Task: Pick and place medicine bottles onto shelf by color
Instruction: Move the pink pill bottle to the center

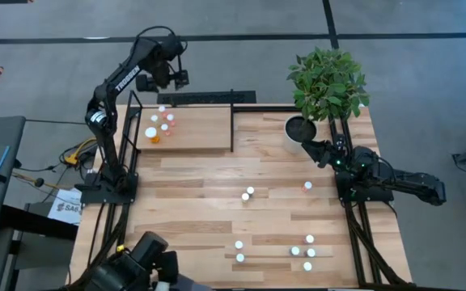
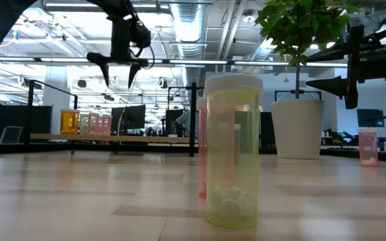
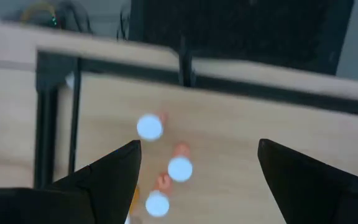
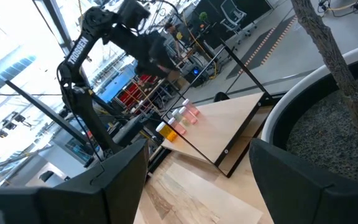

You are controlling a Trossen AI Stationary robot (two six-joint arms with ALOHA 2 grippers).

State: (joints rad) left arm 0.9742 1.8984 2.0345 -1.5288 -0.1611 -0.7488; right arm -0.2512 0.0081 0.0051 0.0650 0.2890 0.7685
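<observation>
— Left claw hangs spread above the shelf, holding nothing?
— Yes. Under it, a cluster of medicine bottles stands on the shelf's left part: white caps, pinkish bodies, one orange.
— And the rest?
— More bottles are scattered over the counter: a pair mid-counter, one pinkish further right, a group near the front right.
— Right claw?
— Spread too, empty, beside the white plant pot.
</observation>
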